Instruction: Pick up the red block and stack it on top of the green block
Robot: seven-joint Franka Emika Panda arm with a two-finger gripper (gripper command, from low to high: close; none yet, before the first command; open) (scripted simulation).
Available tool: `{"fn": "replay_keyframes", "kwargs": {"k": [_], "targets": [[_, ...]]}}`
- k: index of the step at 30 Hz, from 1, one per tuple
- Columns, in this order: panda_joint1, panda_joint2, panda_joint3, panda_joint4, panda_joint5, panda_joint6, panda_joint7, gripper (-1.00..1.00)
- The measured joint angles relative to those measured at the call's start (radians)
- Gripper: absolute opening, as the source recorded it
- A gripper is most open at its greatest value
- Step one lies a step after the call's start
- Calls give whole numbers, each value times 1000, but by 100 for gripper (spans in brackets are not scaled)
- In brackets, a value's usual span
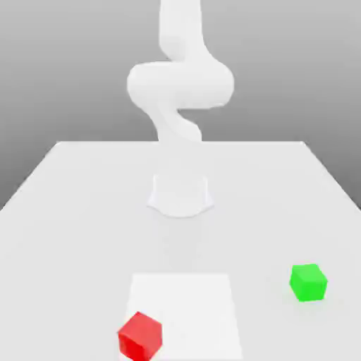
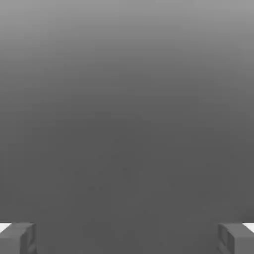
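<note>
Gripper fingers spread wide, tips cut off; red block partly cropped.

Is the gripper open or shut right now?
Open. In the hand view the two grey fingers sit far apart at opposite edges of the gripper, with nothing between them.

The red block, a small matte bright-red cube, sat flat on the white counter near its front edge, turned so one corner faced forward. The green block, a matching bright-green cube, rested upright well apart from it, toward the exterior view's right and slightly farther back.
</note>
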State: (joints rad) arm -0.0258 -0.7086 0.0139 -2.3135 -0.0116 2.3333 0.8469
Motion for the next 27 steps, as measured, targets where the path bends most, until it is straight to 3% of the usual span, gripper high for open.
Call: {"fn": "replay_keyframes", "kwargs": {"k": [16,27], "targets": [[-126,587,43,-86,-64,212,294,0],[-154,981,29,-128,-19,387,408,0]]}}
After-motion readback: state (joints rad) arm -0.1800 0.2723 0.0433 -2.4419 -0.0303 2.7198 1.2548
